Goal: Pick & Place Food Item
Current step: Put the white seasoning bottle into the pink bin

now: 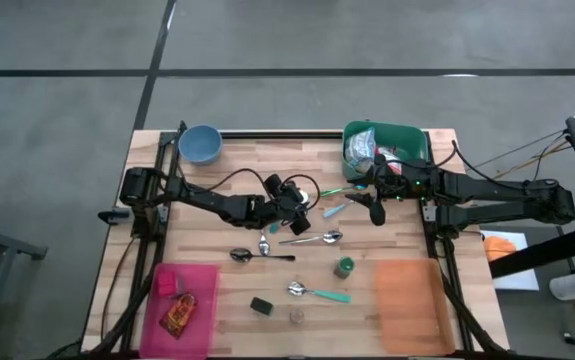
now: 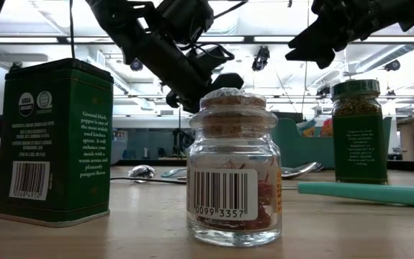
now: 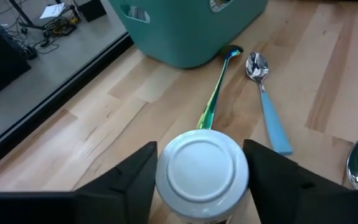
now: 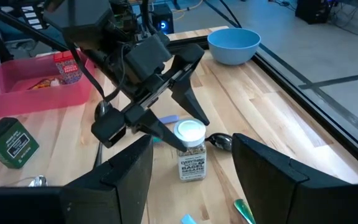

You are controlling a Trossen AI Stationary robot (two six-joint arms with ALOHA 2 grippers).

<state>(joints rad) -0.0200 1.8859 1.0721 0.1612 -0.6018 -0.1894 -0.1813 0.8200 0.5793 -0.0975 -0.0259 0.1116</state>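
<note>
A seasoning jar with a white lid stands upright on the wooden table, near its middle. My left gripper reaches in from the table's left and is shut on it. In the left wrist view the jar fills the gap between both fingers. My right gripper hangs open to the jar's right, above the table, with nothing between its fingers. In the low view the jar is hidden behind a small cork-topped jar. My left gripper pinches the jar at its top, by the rim of the white lid, one finger on each side. The fingers slant down from the table's left. The jar stays upright with its base on the table.
A green bin stands at the far right and a blue bowl at the far left. Several spoons lie around the jar. Nearer are a green-lidded jar, a dark tin, a pink tray and an orange mat.
</note>
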